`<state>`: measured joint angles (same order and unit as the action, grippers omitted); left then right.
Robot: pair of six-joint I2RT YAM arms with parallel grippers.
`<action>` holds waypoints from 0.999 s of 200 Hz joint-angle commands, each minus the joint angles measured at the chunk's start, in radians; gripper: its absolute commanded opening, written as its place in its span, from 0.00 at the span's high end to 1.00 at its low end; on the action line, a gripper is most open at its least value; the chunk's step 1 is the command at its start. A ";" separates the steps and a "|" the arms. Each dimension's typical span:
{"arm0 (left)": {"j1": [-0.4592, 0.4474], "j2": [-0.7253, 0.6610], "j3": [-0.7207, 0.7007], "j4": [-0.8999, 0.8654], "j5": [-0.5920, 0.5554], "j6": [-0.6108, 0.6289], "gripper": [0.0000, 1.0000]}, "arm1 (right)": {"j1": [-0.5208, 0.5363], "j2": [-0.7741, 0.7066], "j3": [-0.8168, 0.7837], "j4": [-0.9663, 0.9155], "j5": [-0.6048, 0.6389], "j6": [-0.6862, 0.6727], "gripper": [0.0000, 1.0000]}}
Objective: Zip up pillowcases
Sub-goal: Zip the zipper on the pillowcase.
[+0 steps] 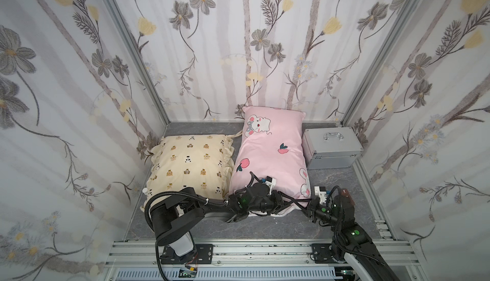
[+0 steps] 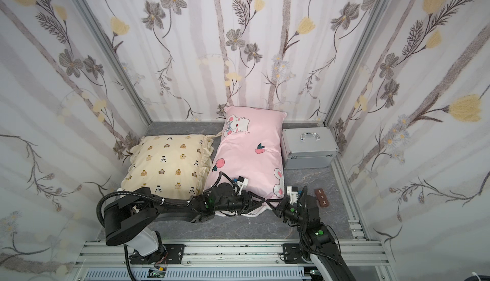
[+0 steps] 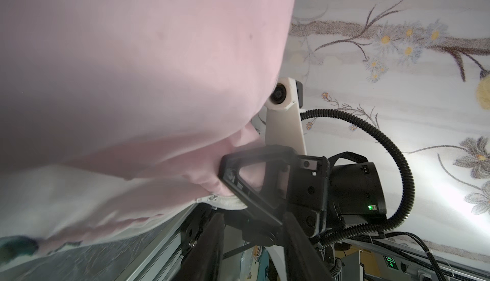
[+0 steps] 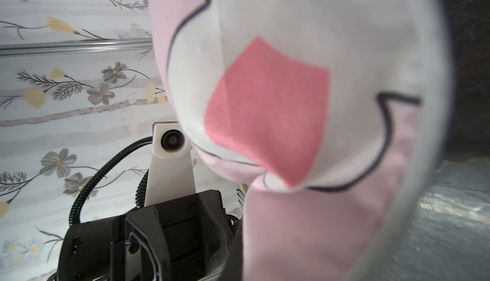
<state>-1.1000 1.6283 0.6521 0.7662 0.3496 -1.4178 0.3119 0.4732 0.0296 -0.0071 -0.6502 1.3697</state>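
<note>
- The long pink cartoon-printed stuffed pillowcase (image 1: 267, 149) is lying mid-frame on the grey marbled tabletop (image 1: 265, 226). A white zipper (image 3: 220, 200) is showing at its near corner; how far it is closed I cannot tell.
- The right end effector (image 3: 228, 179) is pinching pink fabric beside the zipper. The left end effector (image 2: 259, 200) is standing with fingers apart, gripping nothing visible.
- The cream ruffle-edged bear-print pillowcase (image 1: 185, 165), centre left, is lying untouched, probably awaiting its turn.
- Room is looking tight: the pillowcases are touching, and a silver metal case (image 1: 331, 147) is sitting just right of the pink one. Only the lower-frame strip is lying open.
</note>
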 commanded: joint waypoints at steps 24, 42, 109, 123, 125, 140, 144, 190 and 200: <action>0.001 0.022 -0.005 0.042 -0.012 -0.003 0.64 | -0.007 -0.041 -0.016 0.131 -0.052 0.113 1.00; 0.002 0.037 0.003 0.065 -0.017 -0.004 0.66 | -0.008 -0.044 -0.030 0.173 -0.058 0.144 1.00; 0.002 0.072 0.023 0.080 -0.019 -0.005 0.70 | -0.007 -0.004 -0.048 0.257 -0.084 0.173 1.00; 0.002 0.077 0.030 0.078 -0.015 -0.004 0.71 | -0.007 -0.001 -0.054 0.269 -0.082 0.179 1.00; 0.002 0.078 0.031 0.079 -0.016 -0.005 0.71 | -0.007 -0.002 -0.055 0.272 -0.082 0.180 1.00; 0.002 0.082 0.034 0.085 -0.016 -0.007 0.71 | -0.008 0.001 -0.056 0.274 -0.079 0.181 1.00; 0.003 0.082 0.034 0.088 -0.016 -0.009 0.72 | -0.007 0.000 -0.057 0.271 -0.080 0.179 1.00; 0.004 0.085 0.044 0.094 -0.017 -0.012 0.74 | -0.008 0.007 -0.074 0.282 -0.072 0.183 1.00; 0.004 0.089 0.044 0.102 -0.018 -0.015 0.75 | -0.007 0.011 -0.077 0.284 -0.073 0.184 1.00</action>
<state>-1.0977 1.7084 0.6853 0.8108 0.3294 -1.4185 0.3027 0.4774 0.0055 0.1745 -0.6746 1.5333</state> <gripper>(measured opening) 0.264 0.048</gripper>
